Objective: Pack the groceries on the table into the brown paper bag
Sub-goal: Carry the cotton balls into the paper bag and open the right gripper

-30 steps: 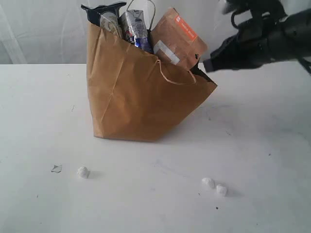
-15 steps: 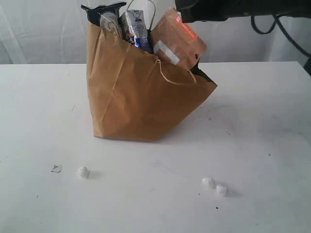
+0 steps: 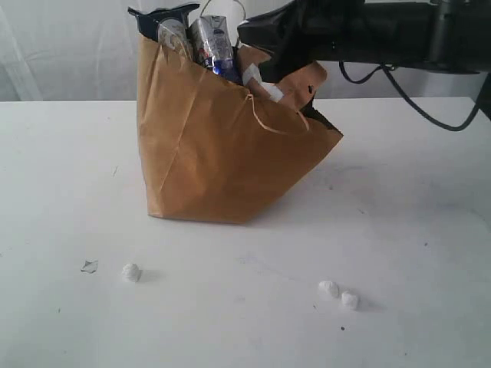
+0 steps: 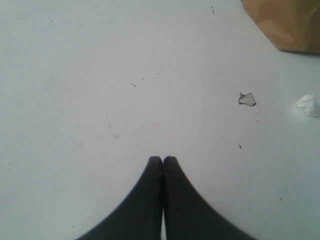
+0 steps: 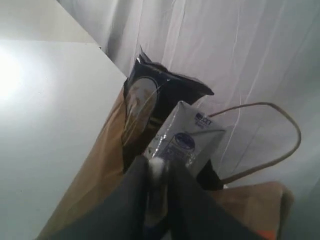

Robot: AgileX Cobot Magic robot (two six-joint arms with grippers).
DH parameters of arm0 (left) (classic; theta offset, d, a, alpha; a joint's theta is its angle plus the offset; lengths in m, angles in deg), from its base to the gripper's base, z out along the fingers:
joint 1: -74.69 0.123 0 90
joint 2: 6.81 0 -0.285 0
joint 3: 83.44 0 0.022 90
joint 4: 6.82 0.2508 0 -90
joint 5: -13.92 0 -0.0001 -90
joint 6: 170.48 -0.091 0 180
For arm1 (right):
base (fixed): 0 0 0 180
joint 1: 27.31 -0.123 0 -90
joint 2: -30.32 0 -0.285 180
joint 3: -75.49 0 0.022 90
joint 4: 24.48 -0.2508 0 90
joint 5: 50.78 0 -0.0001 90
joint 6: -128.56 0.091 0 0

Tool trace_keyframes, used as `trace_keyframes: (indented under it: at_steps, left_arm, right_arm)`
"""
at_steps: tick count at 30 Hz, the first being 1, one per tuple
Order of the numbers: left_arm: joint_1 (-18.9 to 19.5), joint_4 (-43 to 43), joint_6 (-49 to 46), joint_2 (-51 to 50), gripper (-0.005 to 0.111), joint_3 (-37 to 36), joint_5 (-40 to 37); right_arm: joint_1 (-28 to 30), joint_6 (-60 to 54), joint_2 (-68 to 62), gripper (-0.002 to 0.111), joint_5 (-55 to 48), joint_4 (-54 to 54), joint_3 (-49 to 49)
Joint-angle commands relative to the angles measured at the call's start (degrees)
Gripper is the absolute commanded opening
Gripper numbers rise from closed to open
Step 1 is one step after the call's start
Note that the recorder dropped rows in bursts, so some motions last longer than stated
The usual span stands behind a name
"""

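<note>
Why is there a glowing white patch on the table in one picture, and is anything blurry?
Right wrist view: light glares off the table into a washed-out patch, and the right pincer, close to the lens, looks soft. Exterior view: even light, a faint shadow beside the brown paper bag, the right arm slightly smeared. Left wrist view: sharp and flat, the left pincer a black silhouette.
</note>
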Motion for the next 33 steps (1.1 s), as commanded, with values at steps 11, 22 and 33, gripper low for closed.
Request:
trace_keyframes:
  at_steps: [11, 22, 33]
  left_arm:
    - [-0.15, -0.16, -0.10, 0.20, 0.000, -0.53, -0.94]
    - [-0.15, -0.16, -0.10, 0.20, 0.000, -0.53, -0.94]
    - [-0.15, -0.16, -0.10, 0.20, 0.000, -0.53, -0.94]
  right_arm:
    - [-0.19, -1.51, -1.02, 0.060, -0.40, -1.15, -0.16]
    - [-0.19, 14.39, 4.27, 0.060, 12.50, -1.15, -0.06]
    - [-0.19, 63.08, 15.18, 0.050, 8.17, 55.62, 0.14]
